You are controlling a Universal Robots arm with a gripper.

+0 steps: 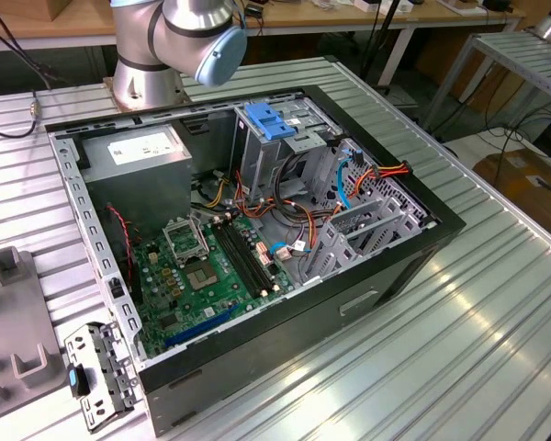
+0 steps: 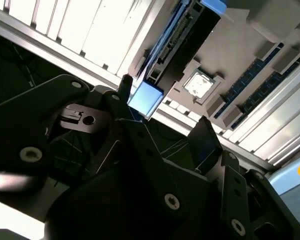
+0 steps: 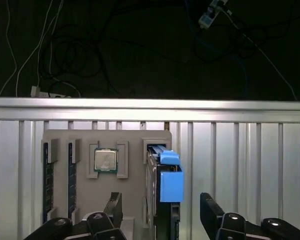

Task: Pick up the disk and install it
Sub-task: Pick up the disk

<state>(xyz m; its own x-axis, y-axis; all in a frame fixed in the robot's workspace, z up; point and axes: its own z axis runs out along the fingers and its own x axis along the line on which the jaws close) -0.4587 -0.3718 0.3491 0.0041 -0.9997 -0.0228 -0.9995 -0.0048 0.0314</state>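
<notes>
The ribbed metal table (image 1: pixel 459 349) carries an open computer case (image 1: pixel 257 354), lying on its side with its green board (image 1: pixel 211 276) facing up. Inside it a grey power box (image 1: pixel 142 152) sits in the corner nearest the arm's base, and a bare blue bracket (image 1: pixel 271 119) tops the drive cage beside it. The arm (image 1: pixel 202 32) stands on the table behind the case. Its base is upright and a blue-capped joint sits above it, and from there the arm runs out of the exterior view.

In the first wrist view, the wrist looks down on a grey tray (image 3: pixel 60 140) lying on the table just inside the table's edge rail. The gripper (image 3: pixel 161 202) hangs over the tray with its jaws apart. One dark finger (image 3: pixel 115 205) is on each side of the disk (image 3: pixel 170 185), and a gap shows on both sides, so nothing is gripped.

The disk stands on its thin edge in the tray's outermost slot, with its blue carrier uppermost. Its long axis runs along the table's ribs, parallel to the memory sticks (image 3: pixel 48 182), and one end points at the edge rail. In the second wrist view the disk (image 2: pixel 182 37) appears edge-on, and its blue tab (image 2: pixel 146 97) is close to the gripper's body.

A square chip (image 3: pixel 105 160) lies flat in a pocket between the sticks and the disk.
</notes>
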